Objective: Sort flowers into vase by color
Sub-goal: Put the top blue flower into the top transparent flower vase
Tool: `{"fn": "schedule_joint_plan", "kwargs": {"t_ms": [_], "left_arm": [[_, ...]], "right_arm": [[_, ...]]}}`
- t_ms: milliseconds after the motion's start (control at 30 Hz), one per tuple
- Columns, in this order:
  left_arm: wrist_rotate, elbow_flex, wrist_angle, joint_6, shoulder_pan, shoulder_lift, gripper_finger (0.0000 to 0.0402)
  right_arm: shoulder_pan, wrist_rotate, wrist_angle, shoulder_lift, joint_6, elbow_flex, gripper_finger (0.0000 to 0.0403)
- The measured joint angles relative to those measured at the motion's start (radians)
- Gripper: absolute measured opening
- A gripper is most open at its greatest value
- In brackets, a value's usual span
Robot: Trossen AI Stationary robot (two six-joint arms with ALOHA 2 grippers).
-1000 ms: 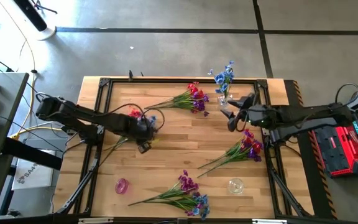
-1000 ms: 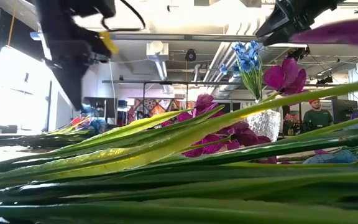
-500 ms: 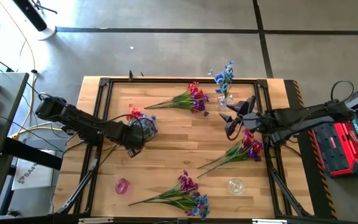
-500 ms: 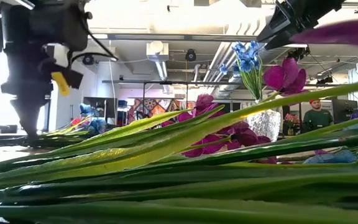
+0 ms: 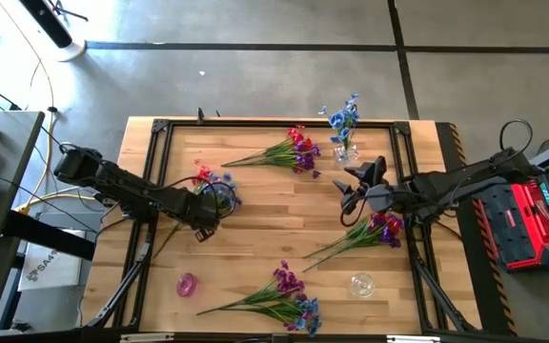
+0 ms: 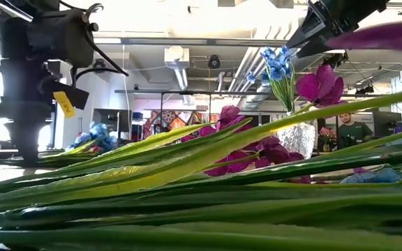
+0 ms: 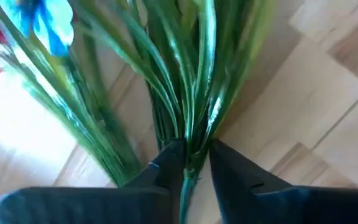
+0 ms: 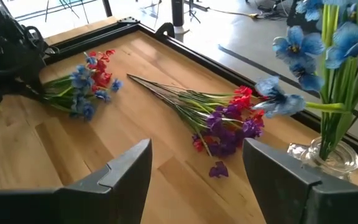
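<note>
A bunch of flowers with red and blue blossoms (image 5: 213,180) lies on the wooden table at the left, its green stems (image 7: 185,93) pointing toward the near left. My left gripper (image 5: 199,225) (image 7: 191,167) points down at the bunch's stems and is shut on them. My right gripper (image 5: 355,187) (image 8: 197,180) hangs open above the table at the right, near a clear vase (image 5: 343,152) that holds blue flowers (image 8: 319,43). Other bunches lie flat: red and purple (image 5: 291,150), purple (image 5: 377,228), purple and blue (image 5: 286,294). My left gripper pinches the thin green stems (image 7: 194,146) of the red and blue bunch about midway along the bunch, between its two fingers (image 7: 168,163). The fingers come from above, pointing down, and stand across the stems. The bunch lies on the table.
A small pink vase (image 5: 188,284) lies near the front left and an empty clear vase (image 5: 360,284) stands at the front right. A black frame (image 5: 160,129) runs around the tabletop. Bare wood lies in the table's middle (image 5: 274,205). A person (image 6: 354,129) shows far behind.
My left gripper has come down to the table and moved toward the left and near edges, along the red and blue bunch to its middle. My right gripper has shifted a little toward the near edge, still open.
</note>
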Motion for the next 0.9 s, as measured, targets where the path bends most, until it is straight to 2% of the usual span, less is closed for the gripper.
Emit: {"fn": "schedule_joint_plan", "kwargs": {"t_ms": [100,267,433,767,900], "left_arm": [[-0.001,0.0,0.002,0.0,0.0,0.0,0.0011],[-0.004,0.017,-0.014,-0.005,0.0,0.001,0.0009],[-0.073,0.085,-0.081,0.004,-0.001,-0.029,0.0003],[-0.295,0.177,-0.092,0.08,0.0,-0.233,0.0003],[-0.34,0.178,-0.078,0.114,0.0,-0.319,0.0003]], "right_arm": [[0.0,0.0,0.001,0.004,0.014,0.0,0.0238],[0.0,0.001,0.004,0.004,0.019,0.0,0.0238],[0.001,-0.006,0.011,0.004,0.02,0.0,0.0238],[0.031,-0.003,0.045,0.018,0.019,0.0,0.0238],[0.031,-0.021,0.031,0.067,0.04,0.0,0.0238]]}}
